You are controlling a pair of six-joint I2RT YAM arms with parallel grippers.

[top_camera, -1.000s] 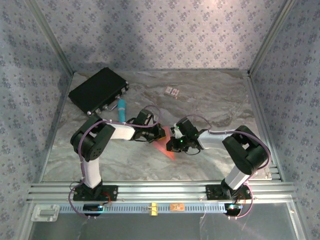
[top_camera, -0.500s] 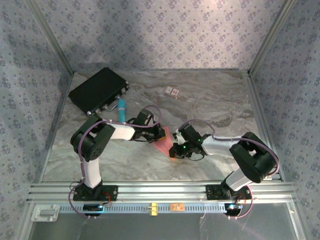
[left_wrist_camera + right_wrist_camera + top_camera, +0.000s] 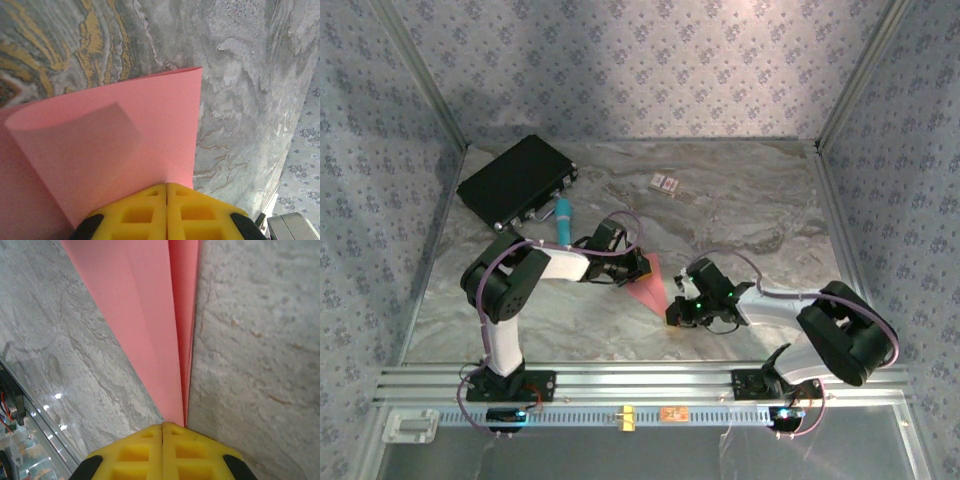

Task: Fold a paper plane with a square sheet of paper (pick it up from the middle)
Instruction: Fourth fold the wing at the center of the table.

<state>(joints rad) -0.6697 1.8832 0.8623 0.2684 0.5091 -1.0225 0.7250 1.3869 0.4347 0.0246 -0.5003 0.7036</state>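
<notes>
Sliding toward the near edge, the right gripper now sits closer to the arm bases than a second ago, and its elbow has swung out to the right. The left gripper has kept its place near the middle of the table. The pink sheet lies between them, low on the marble, and more of it shows than before. Both pairs of yellow fingers are pressed fully together on the paper. The left pinches an edge where the sheet curls over itself. The right nips the end of a long crease with stacked layers. The step looks like sharpening that fold. The left clamp should act as the anchor while the right draws straight along the crease, staying low. The pull needs to be gentle, because thin paper can tear or slip, and the curl at the left suggests that flap is not yet flat.
</notes>
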